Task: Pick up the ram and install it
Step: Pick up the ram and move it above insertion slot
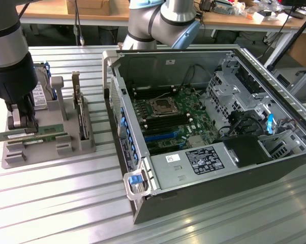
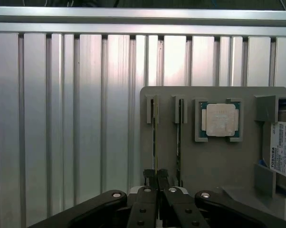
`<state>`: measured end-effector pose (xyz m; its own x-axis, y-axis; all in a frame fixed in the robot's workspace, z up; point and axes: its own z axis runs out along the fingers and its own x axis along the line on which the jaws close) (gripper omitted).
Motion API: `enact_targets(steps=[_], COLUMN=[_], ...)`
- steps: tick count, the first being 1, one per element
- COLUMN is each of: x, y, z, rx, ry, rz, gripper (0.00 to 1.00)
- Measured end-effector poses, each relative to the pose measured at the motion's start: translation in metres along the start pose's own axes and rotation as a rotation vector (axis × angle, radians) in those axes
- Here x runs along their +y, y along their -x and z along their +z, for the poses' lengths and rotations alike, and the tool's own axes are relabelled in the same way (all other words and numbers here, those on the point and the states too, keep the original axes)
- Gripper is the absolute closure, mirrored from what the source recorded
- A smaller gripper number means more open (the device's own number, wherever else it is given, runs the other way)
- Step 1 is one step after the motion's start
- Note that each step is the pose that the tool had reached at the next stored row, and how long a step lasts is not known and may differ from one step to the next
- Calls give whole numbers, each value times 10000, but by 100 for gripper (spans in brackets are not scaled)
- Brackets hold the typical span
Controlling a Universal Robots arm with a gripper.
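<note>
I am watching the gripper [image 2: 156, 176] pinching its fingers [image 2: 149, 176] almost together on the ram [image 2: 155, 137]. The ram is hanging on edge above the grey holder [image 2: 219, 161], over the slot nearest its edge, just beside the 2nd stick [image 2: 179, 142]. In the exterior view the fingers are visible on the ram's top edge, and the hard drive [image 2: 281, 147] is running off the wrist picture's edge.

Silver-grey arm [image 1: 160, 18], blue cap [image 1: 187, 36], black gripper [image 2: 156, 175]
</note>
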<state>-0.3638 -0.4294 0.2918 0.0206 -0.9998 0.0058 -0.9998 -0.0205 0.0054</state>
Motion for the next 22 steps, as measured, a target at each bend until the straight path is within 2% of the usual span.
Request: enact_targets(steps=[17,22], x=[1,1], y=[-1,-1], z=[-221,-248], rx=[0,1], ry=[-1,1], rz=[0,0], gripper=[88,88])
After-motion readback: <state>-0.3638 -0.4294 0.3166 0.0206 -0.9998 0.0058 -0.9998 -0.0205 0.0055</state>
